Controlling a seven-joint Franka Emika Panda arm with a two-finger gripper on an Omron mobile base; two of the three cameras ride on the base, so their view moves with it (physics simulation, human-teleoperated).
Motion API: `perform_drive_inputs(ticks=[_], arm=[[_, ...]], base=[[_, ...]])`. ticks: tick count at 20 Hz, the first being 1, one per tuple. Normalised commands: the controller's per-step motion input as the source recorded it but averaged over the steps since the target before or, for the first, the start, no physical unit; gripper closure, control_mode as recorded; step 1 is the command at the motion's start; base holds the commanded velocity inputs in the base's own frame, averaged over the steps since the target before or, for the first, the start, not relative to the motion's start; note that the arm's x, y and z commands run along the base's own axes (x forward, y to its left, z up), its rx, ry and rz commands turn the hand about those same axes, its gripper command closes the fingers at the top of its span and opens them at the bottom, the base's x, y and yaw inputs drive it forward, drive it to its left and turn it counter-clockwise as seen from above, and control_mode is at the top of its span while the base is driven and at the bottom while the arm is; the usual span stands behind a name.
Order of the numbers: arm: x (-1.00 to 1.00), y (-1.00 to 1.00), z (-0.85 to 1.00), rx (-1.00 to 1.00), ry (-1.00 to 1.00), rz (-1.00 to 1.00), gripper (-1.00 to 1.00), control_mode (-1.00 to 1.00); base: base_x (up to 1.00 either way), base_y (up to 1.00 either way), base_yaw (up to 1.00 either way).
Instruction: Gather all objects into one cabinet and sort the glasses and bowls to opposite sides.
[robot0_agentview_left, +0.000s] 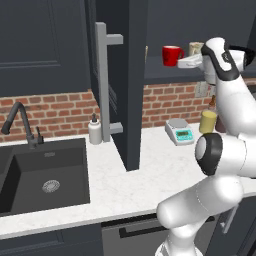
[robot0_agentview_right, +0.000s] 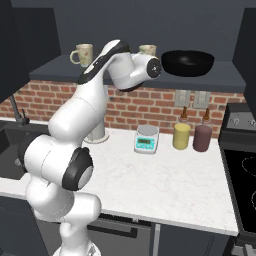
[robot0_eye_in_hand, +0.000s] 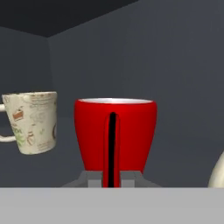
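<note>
The white arm rises from its base, folds at a dark elbow joint, and reaches up and forward with its wrist level at shelf height. The pincer (robot0_eye_in_hand: 111, 178) points horizontally straight at the red mug (robot0_eye_in_hand: 114, 131); its two finger tips (robot0_eye_in_hand: 92, 178) flank the mug's handle at its foot, close against it.

No readable text appears anywhere. The cream floral mug (robot0_eye_in_hand: 30, 122) carries a printed pattern with a small red patch, too blurred to read as words. The kitchen scale (robot0_agentview_right: 146, 139) on the counter has a teal display panel showing no legible digits. The red mug (robot0_eye_in_hand: 114, 136) has a black stripe down its handle.
</note>
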Motion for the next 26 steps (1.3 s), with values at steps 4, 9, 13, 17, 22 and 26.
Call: perform_drive_inputs(ticks=[4, 9, 13, 17, 22, 26], arm=[[0.08, -0.14, -0.08, 0.00, -0.02, 0.00, 1.00, -1.00], [0.00, -0.06, -0.03, 0.00, -0.03, 0.00, -1.00, -1.00], [-0.13, -0.04, -0.01, 0.00, -0.04, 0.00, -1.00, -1.00], [-0.61, 0.00, 0.00, 0.03, -0.06, 0.00, -1.00, -1.00], [-0.94, 0.01, 0.00, 0.08, -0.07, 0.00, -1.00, -1.00], [-1.00, 0.08, -0.04, 0.15, -0.09, 0.00, -1.00, -1.00]], base=[[0.00, 0.00, 0.00], [0.00, 0.00, 0.00], [0.00, 0.00, 0.00], [0.00, 0.00, 0.00], [0.00, 0.00, 0.00], [0.00, 0.00, 0.00]])
